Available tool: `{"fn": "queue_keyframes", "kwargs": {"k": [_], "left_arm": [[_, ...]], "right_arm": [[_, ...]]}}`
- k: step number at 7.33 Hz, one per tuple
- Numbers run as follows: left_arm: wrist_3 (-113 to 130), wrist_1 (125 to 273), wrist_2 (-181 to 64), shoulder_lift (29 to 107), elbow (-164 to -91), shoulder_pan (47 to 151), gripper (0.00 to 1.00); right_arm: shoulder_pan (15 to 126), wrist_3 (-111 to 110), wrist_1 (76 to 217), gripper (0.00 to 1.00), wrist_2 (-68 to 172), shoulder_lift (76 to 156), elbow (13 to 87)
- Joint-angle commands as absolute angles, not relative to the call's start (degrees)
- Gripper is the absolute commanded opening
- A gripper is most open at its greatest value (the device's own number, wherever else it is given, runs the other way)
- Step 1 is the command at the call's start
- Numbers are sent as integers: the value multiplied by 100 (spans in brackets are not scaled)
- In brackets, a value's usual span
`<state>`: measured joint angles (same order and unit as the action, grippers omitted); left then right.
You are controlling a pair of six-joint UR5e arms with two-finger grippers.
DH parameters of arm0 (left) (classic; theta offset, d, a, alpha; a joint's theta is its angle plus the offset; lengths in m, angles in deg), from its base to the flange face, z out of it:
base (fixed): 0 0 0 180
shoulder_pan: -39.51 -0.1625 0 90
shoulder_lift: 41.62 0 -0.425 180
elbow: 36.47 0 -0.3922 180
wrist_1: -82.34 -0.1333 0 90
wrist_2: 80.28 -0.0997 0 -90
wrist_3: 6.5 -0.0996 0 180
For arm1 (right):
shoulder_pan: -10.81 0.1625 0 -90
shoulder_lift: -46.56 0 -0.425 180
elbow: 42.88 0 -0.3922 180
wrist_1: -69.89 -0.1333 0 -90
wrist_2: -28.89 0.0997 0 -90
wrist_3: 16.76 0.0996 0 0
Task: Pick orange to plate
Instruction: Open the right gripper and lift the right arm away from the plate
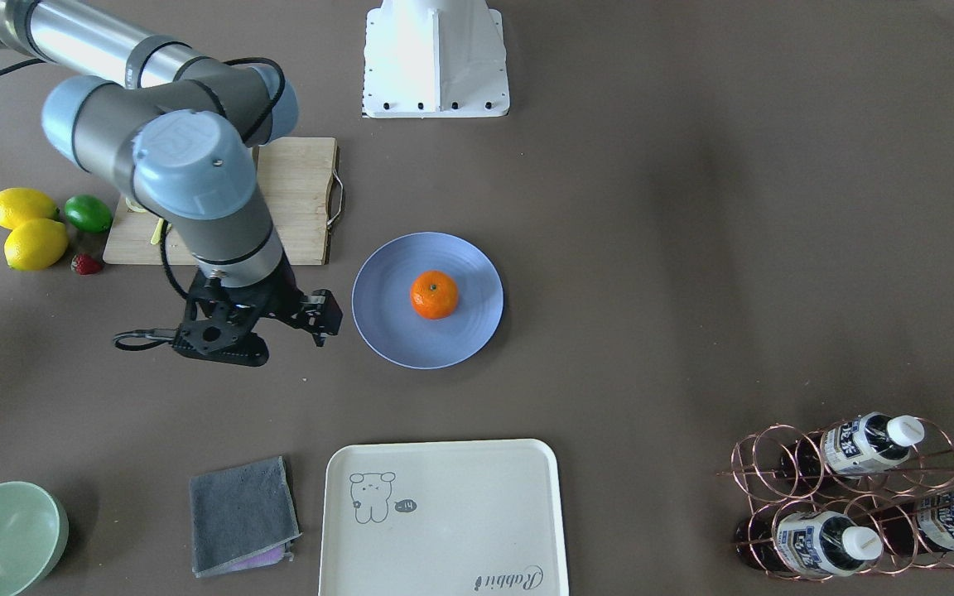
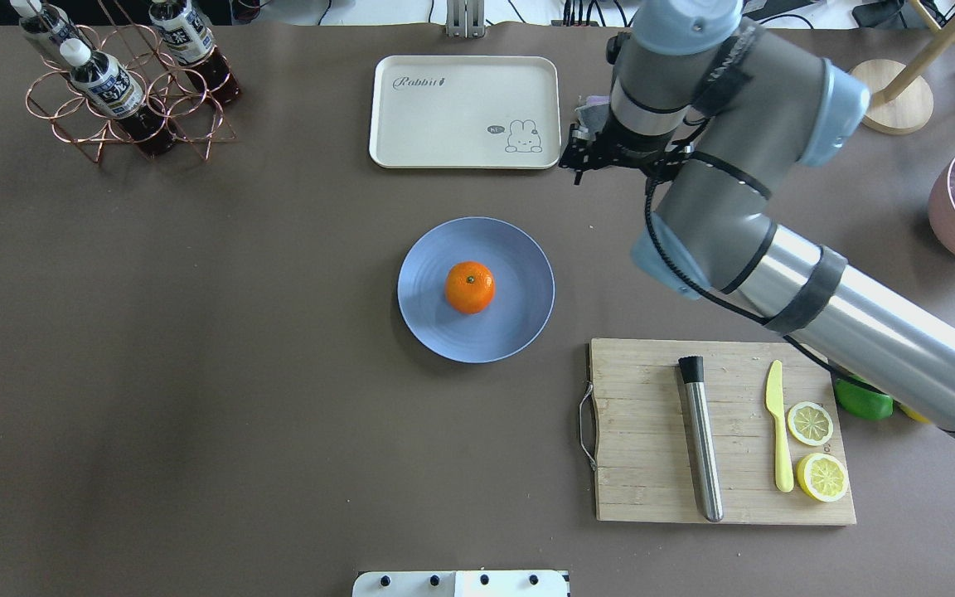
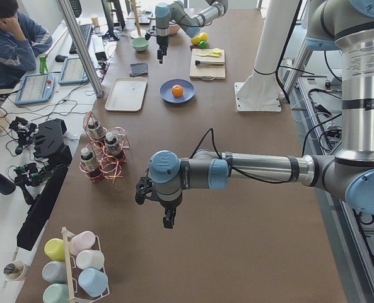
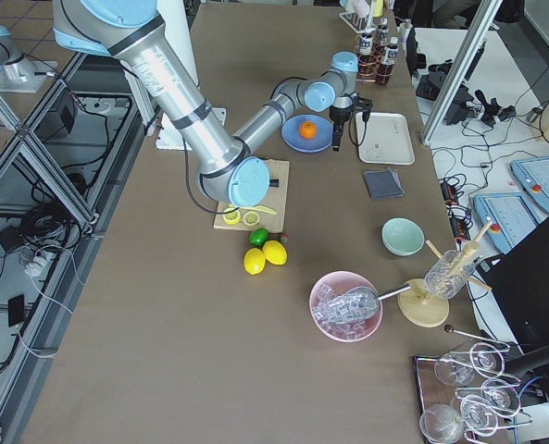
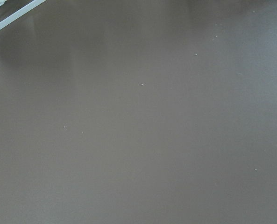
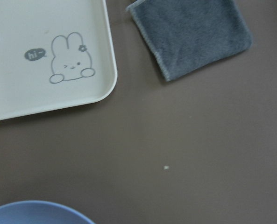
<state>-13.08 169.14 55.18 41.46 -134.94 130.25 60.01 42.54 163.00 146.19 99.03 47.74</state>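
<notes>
The orange [image 1: 434,295] sits near the middle of the periwinkle-blue plate [image 1: 386,323], stem dot up; the overhead view shows the orange [image 2: 470,287] and the plate [image 2: 519,319] the same way. My right gripper [image 1: 321,319] hangs over bare table just beside the plate's rim, apart from it and with nothing in it. Its fingers are too foreshortened to show whether they are open or shut. The right wrist view catches the plate's edge [image 6: 35,212]. My left gripper [image 3: 168,221] shows only in the exterior left view, far from the plate, so I cannot tell whether it is open or shut.
A cream tray [image 1: 444,517] and grey cloth [image 1: 241,513] lie at the operators' side. Behind the right arm are a wooden board [image 2: 722,431] with a muddler, knife and lemon slices, plus lemons [image 1: 30,228] and a lime. A bottle rack [image 1: 850,497] and green bowl [image 1: 1,538] stand at the corners.
</notes>
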Motion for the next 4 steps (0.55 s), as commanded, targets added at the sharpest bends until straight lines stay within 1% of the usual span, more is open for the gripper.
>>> {"fn": "queue_keyframes", "kwargs": {"k": [1,2,4], "left_arm": [[-1301,16918,5455,4047,-13482,13030,98],[-1301,16918,5455,4047,-13473,13030,98],[-1292,16909,5472,4038,-13447,13030,98]], "right_arm": [[7070,2217,16306,100,15190,11190,5343],[7641,1164,16297,100,15559,11795,5441],[8810,-938,16314,100,15887,12764,5433]]}}
